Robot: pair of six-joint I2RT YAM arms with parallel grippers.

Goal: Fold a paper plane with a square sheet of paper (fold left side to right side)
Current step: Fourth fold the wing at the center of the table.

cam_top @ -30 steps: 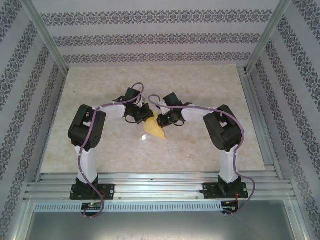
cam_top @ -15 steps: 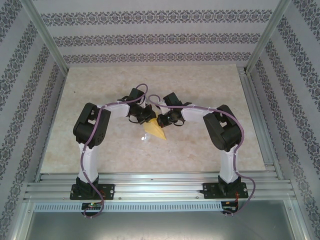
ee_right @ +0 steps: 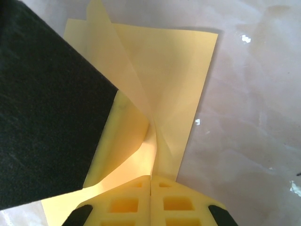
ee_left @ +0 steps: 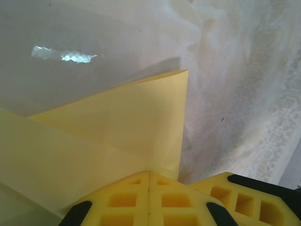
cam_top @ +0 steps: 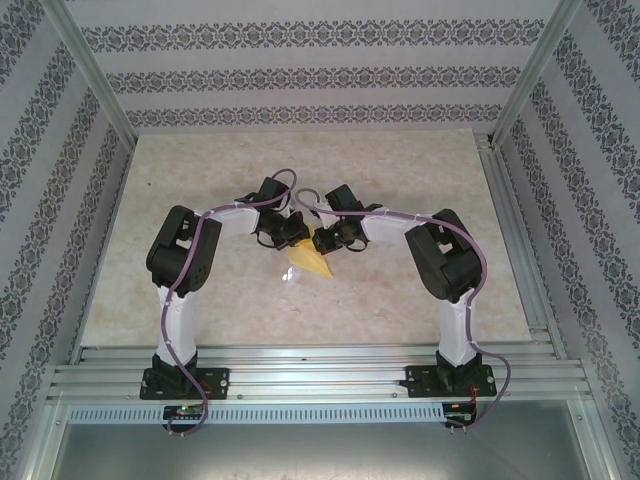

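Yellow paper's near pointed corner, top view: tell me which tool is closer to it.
Right. The right tool is shut on the yellow paper just beyond that corner. The left tool is shut on the paper's far left part, farther from the corner.

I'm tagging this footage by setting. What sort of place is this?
Probably a lab test cell, not a home: a marble-look table boxed in by patterned walls, an aluminium frame, and a left arm and right arm bolted to it.
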